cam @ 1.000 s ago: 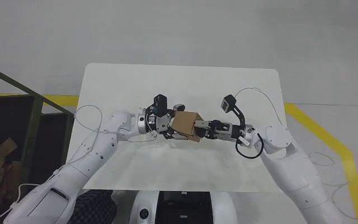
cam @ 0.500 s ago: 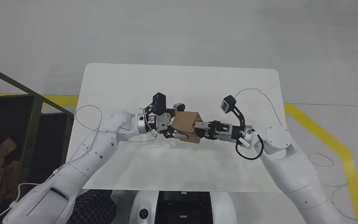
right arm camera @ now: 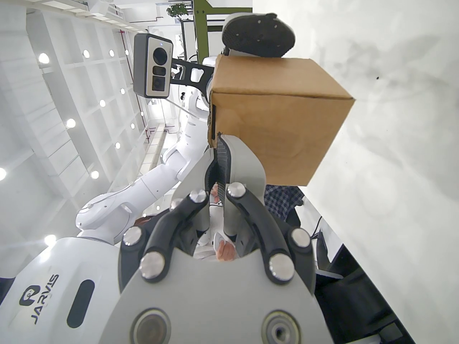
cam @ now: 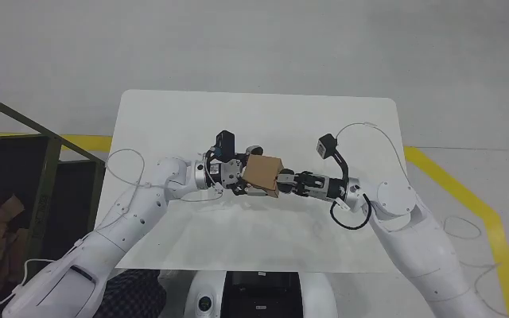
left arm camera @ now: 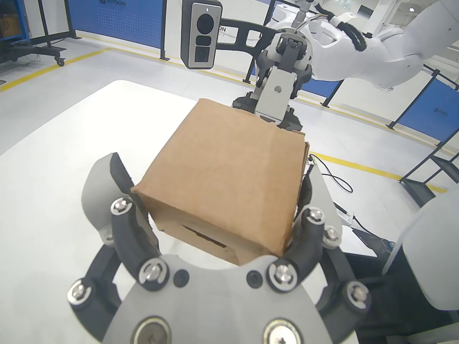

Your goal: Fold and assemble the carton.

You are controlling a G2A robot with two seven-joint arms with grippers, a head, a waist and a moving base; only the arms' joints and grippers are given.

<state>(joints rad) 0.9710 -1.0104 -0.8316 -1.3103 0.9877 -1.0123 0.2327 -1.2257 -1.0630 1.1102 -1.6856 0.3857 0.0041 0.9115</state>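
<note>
Your carton has turned a little squarer since a second ago, and it is held over the middle of the table. Your left tool clamps two opposite sides of it. Your right tool is shut on nothing, beside its far end.

Brown cardboard carton: box-shaped, visible panels closed, corners square. Right gripper: jaws closed on nothing, beside the carton's near edge. Left gripper's black dimpled pad bears on the far face. White surface lies behind; the carton is not touching it.
</note>
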